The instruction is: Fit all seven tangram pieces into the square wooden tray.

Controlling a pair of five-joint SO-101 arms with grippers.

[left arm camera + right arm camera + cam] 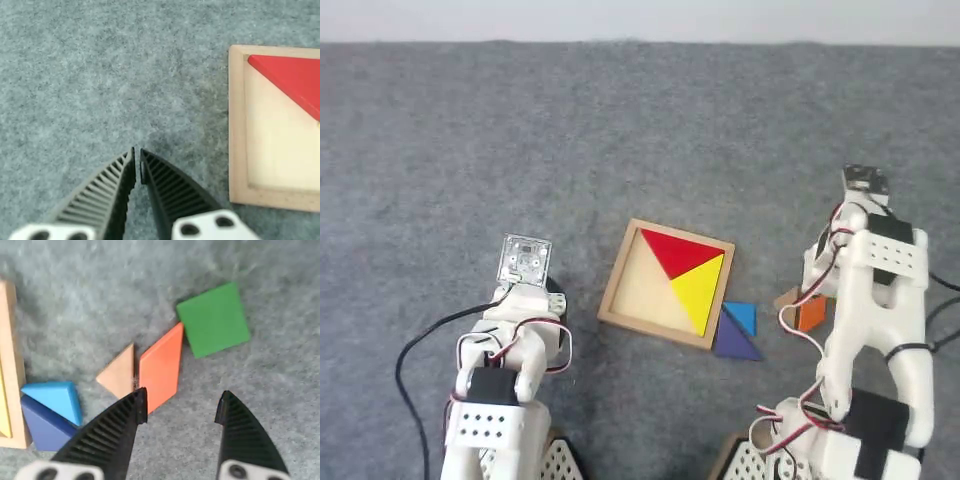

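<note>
The square wooden tray (616, 296) lies mid-table and holds a red triangle (678, 250) and a yellow triangle (700, 290). Against its right side rest a light blue triangle (741, 317) and a dark blue triangle (734, 344). Further right lie an orange parallelogram (161, 367), a tan triangle (120, 376) and a green square (214, 319). My right gripper (182, 402) hangs open just above the carpet, one fingertip by the orange piece's near end. My left gripper (137, 151) is shut and empty over the carpet left of the tray (237, 125).
Grey carpet covers the table. The left arm (515, 340) stands at the front left, the right arm (880, 300) at the front right, partly covering the loose pieces. Open carpet stretches behind the tray.
</note>
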